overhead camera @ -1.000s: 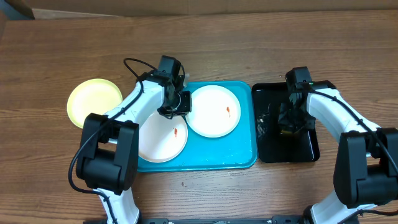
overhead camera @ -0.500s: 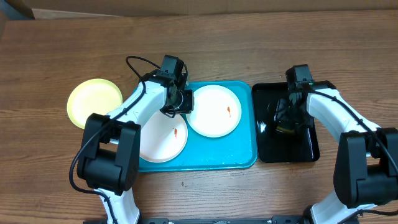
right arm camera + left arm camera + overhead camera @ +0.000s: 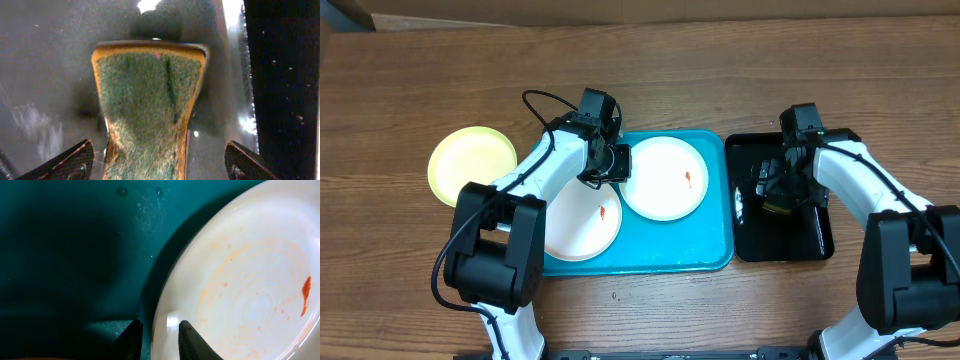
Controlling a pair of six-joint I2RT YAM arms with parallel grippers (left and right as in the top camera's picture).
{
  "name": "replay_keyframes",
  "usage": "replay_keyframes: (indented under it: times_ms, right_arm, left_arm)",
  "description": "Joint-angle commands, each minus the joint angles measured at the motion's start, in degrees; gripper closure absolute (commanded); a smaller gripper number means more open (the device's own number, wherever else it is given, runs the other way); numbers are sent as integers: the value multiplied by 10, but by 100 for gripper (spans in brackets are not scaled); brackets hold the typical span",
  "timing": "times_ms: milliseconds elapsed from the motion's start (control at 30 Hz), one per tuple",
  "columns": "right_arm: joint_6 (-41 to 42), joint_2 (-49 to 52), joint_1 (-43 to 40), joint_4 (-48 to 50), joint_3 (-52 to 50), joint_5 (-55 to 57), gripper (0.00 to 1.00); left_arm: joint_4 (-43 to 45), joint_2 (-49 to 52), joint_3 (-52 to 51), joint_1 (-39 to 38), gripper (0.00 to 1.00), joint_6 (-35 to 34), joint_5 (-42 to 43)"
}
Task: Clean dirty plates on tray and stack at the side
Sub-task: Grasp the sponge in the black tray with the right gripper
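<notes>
Two white plates with orange-red smears lie in the turquoise tray (image 3: 710,245), one at the back (image 3: 665,178) and one at the front left (image 3: 582,220). A yellow-green plate (image 3: 472,163) sits on the table left of the tray. My left gripper (image 3: 612,162) is low at the back plate's left rim. In the left wrist view this gripper (image 3: 160,337) is narrowly open: one finger rests over the plate (image 3: 250,280), the other outside it over the tray (image 3: 75,240). My right gripper (image 3: 159,155) is wide open around a green-and-yellow sponge (image 3: 150,95), touching neither side of it.
The sponge (image 3: 780,206) lies in a glossy black tray (image 3: 815,235) right of the turquoise one, with my right gripper (image 3: 770,190) above it. Wooden table surrounds both trays. Cardboard runs along the far edge.
My right gripper has opened wide and let go of the sponge, which now lies on the black tray. My left gripper shifted slightly toward the back plate's rim and its fingers parted a little.
</notes>
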Motion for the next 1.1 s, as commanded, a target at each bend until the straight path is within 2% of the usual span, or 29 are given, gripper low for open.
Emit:
replay_keyframes:
  times_ms: [0, 233, 433, 533, 800, 1000, 1067]
  right_arm:
    - [0, -10, 0, -1, 30, -11, 14]
    - [7, -10, 0, 4, 26, -17, 9]
    - [24, -10, -1, 18, 29, -111, 0]
    - [25, -10, -7, 5, 45, -135, 0]
    - [31, -22, -47, -111, 124, -134, 0]
    - [97, -21, -64, -79, 97, -124, 0]
    - [124, -21, -61, -49, 71, -124, 4]
  left_arm:
    - [0, 5, 0, -4, 73, 3, -5]
    - [2, 5, 0, -4, 74, 2, -5]
    - [2, 5, 0, -4, 73, 3, -5]
    - [2, 5, 0, -4, 73, 3, -5]
    - [1, 5, 0, -4, 73, 3, -5]
    - [1, 5, 0, -4, 73, 3, -5]
    - [1, 5, 0, -4, 73, 3, -5]
